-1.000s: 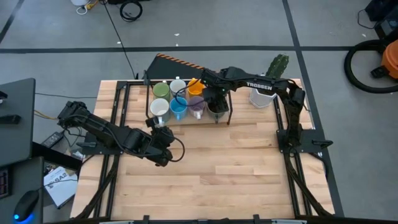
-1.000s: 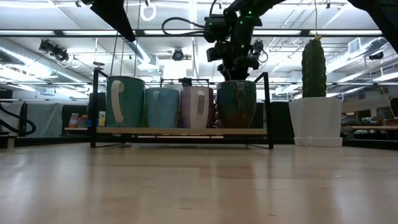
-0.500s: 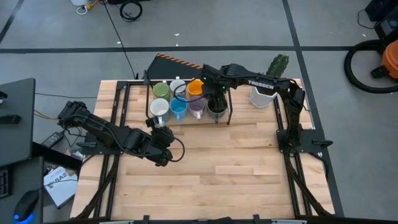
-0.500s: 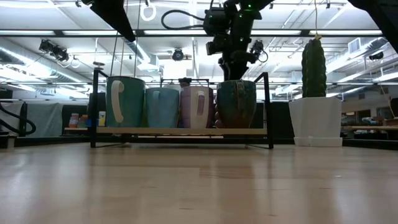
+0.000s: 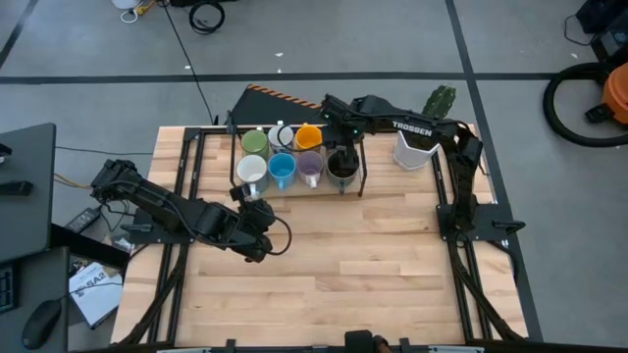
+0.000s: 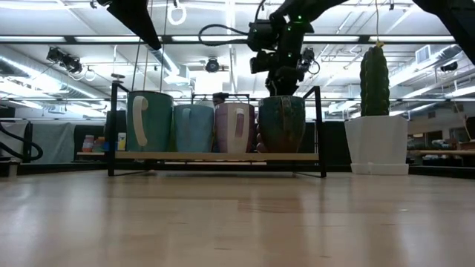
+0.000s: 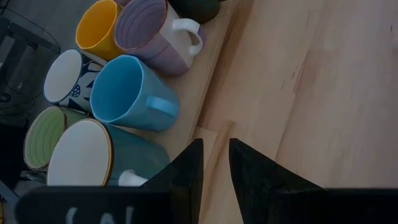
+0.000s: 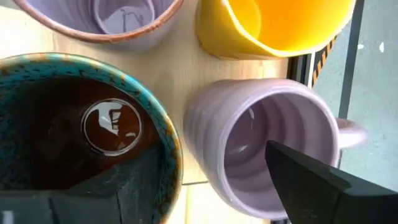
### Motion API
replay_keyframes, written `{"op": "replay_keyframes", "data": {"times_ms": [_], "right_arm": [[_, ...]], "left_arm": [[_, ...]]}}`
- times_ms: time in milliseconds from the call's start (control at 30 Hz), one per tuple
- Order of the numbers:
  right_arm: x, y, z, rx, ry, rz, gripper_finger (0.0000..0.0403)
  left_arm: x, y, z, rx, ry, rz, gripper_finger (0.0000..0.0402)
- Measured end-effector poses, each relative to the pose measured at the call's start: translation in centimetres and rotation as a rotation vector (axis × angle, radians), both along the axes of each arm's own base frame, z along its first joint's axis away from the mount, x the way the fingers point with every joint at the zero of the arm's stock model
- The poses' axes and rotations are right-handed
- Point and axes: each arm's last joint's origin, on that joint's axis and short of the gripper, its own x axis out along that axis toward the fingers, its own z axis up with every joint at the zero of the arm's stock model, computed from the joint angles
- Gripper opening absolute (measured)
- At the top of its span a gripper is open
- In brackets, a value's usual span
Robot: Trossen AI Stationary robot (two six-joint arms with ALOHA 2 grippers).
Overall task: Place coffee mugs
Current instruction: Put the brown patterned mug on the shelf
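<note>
Two dark arms work over the wooden desk (image 5: 343,265). The right arm reaches from its base across to the rack (image 5: 359,175), elbow bent, its wrist pointing down, so that the right claw (image 5: 340,154) hangs just above the mugs at the rack's end. Its fingers stand wide apart and hold nothing — one finger (image 8: 311,177) shows over the lilac mug (image 8: 273,146), the other over the dark mug (image 8: 81,134) with the teal rim, and both mugs stand upright directly below the claw. Beside them, farther along the rack from the claw, sit the orange mug (image 5: 308,136), a second lilac mug (image 5: 310,165), the blue mug (image 5: 282,170), a white mug (image 5: 251,171), a green mug (image 5: 254,143) and a white-and-blue one (image 5: 282,136), all in two rows. The left arm is held folded high over the desk, its left claw (image 7: 214,165) near the rack's white-mug corner, fingers narrowly parted around nothing. Well to the other side of the right claw stands a white pot (image 5: 413,151) with a cactus (image 6: 374,80). Beyond the desk — a grey floor and a ceiling of strip lights.
</note>
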Motion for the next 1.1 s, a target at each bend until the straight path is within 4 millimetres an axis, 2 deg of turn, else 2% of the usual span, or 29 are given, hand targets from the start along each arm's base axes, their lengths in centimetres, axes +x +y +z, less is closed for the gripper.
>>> {"op": "replay_keyframes", "data": {"times_ms": [200,667,1100], "right_arm": [[-0.04,-0.45,-0.63,-0.006,-0.008,-0.004,0.0267],[-0.13,-0.27,-0.70,0.029,-0.006,0.008,0.0159],[0.18,0.44,-0.72,0.043,-0.007,0.033,0.0131]], "left_arm": [[0.00,0.00,0.00,0.000,0.000,0.000,0.0082],[0.00,0.00,0.00,0.000,0.001,-0.001,0.0082],[0.00,0.00,0.00,0.000,0.001,-0.001,0.0082]]}}
